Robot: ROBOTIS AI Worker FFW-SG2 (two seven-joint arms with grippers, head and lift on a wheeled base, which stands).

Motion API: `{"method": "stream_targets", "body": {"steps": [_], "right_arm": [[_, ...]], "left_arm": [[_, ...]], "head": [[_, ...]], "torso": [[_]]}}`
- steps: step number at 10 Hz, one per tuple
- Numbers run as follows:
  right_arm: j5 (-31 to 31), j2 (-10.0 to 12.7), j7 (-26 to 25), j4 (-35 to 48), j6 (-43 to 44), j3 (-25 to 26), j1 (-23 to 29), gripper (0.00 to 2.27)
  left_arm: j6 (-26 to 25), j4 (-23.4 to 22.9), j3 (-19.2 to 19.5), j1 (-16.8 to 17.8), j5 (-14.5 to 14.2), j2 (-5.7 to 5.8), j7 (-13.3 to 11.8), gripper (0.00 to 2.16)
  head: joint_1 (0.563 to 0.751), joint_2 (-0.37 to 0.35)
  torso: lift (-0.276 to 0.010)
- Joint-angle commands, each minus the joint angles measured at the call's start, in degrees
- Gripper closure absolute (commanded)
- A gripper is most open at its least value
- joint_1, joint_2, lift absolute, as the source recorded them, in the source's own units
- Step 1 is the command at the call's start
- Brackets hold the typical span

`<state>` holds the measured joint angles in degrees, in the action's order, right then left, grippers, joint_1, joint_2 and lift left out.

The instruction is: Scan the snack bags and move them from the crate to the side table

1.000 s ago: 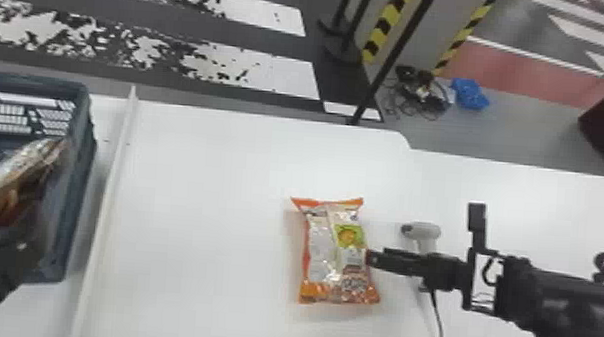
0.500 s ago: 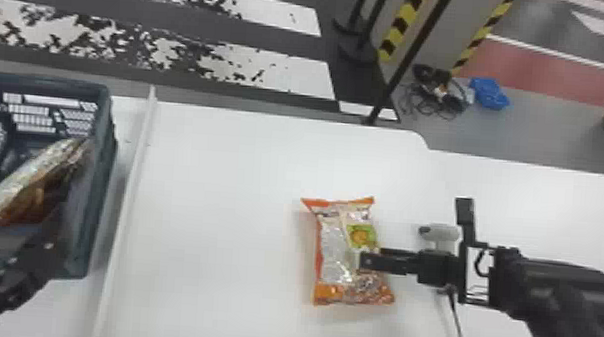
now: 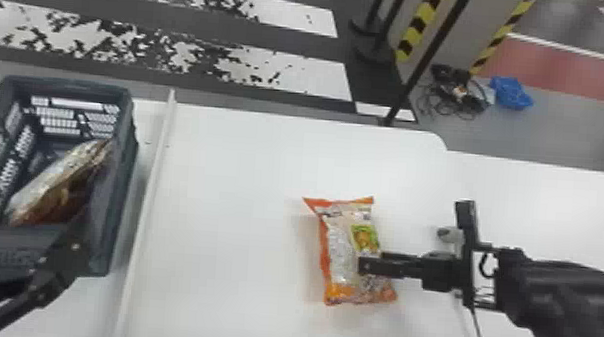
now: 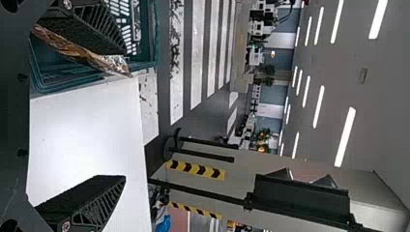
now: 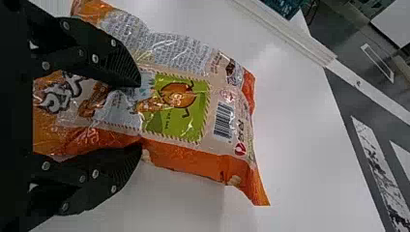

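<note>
Two snack bags divide the scene before you; one orange-edged bag (image 3: 339, 233) lies on the white tabletop (image 3: 225, 176), beneath your right gripper (image 3: 369, 264), and its jaws are closing on the bag; another bag (image 3: 57, 185) sits in the dark crate (image 3: 128, 170). Your left gripper (image 3: 30, 216) hangs at the crate with its jaws spread wide; a grey handheld scanner (image 3: 448, 234) rests near your right gripper, on the side away from the crate.
</note>
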<state>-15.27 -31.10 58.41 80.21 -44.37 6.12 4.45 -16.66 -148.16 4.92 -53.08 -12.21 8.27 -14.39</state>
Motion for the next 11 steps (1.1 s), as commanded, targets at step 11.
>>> {"method": "stream_targets", "body": {"steps": [11], "right_arm": [[-14.2,-5.7,-9.5,7.5,-10.1,26.1,2.1,2.22]], "left_arm": [[0.0,1.1,-0.8,0.0,0.4,0.26,0.1,0.07]], "head": [[0.695,-0.350]], "torso": [[-0.087]]}}
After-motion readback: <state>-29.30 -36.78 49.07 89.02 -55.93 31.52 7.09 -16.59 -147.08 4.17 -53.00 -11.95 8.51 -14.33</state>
